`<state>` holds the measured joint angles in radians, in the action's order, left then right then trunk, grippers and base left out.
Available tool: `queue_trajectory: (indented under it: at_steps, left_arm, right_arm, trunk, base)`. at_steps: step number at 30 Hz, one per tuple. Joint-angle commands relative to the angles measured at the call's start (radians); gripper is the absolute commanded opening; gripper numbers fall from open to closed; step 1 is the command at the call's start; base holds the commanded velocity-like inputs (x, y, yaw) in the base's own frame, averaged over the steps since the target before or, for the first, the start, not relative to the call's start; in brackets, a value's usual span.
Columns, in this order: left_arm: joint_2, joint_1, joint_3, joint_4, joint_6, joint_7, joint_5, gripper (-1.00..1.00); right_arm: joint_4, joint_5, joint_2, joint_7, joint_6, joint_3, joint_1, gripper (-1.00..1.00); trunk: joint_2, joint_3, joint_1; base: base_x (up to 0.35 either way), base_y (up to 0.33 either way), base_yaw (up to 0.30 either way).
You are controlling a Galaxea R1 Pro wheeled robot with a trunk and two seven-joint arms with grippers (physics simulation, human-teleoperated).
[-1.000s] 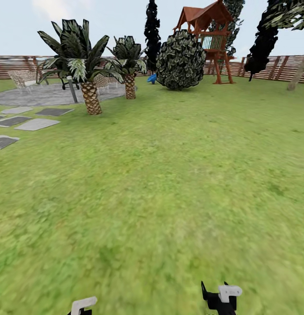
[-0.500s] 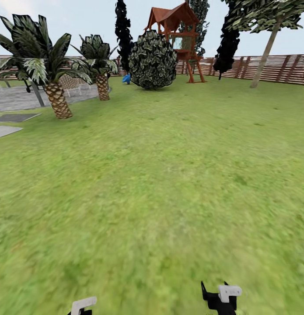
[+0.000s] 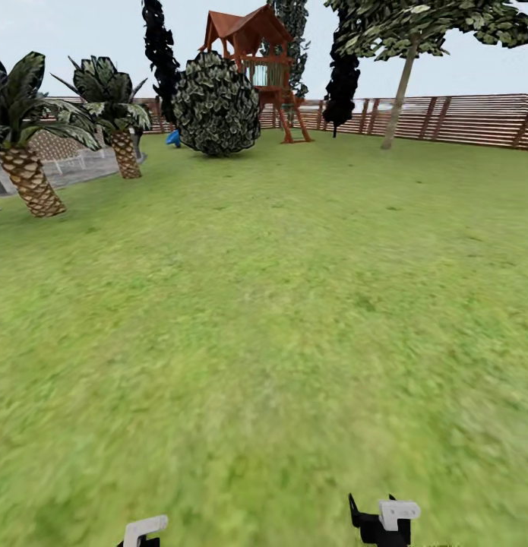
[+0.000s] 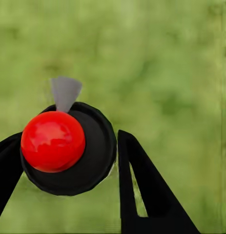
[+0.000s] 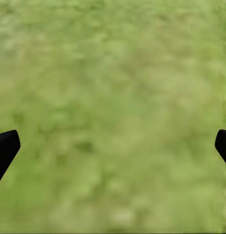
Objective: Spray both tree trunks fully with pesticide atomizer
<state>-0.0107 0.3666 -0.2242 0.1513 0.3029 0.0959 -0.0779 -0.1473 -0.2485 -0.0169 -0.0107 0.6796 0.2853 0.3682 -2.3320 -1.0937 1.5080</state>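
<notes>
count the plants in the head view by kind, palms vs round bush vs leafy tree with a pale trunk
spiky palms: 2, one near, one farther back
round bush: 1
leafy tree with a pale leaning trunk: 1
total: 4
Not counted: the dark columns of foliage near the red playhouse, too dim to sort by kind.

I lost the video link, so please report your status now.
Left pincer shut on pesticide atomizer. Right pincer open over grass. Tree trunk ahead right by fence; open lawn between.
</notes>
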Motion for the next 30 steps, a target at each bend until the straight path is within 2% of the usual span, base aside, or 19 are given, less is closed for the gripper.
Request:
queue_trajectory:
  at_steps: [1,24,30]
  left_arm:
    - [0.0,0.0,0.0,0.0,0.0,0.001,0.0,-1.0]
    - [-0.001,0.0,0.0,0.001,0.0,0.001,0.001,-1.0]
    - [-0.002,0.0,-0.001,0.001,-0.001,0.001,0.002,-1.0]
  right_arm:
    - [0.0,0.0,0.0,0.0,0.0,0.0,0.0,1.0]
    - [0.0,0.0,0.0,0.0,0.0,0.0,0.0,1.0]
    - [0.002,-0.001,0.0,-0.001,0.0,-0.001,0.0,1.0]
  trunk:
    - [0.0,0.0,0.0]
    - [0.0,0.0,0.0]
    - [0.0,0.003,0.0]
  base:
    - [0.093,-0.273,-0.3]
    - [0.093,-0.273,-0.3]
    - [0.029,-0.073,-0.295]
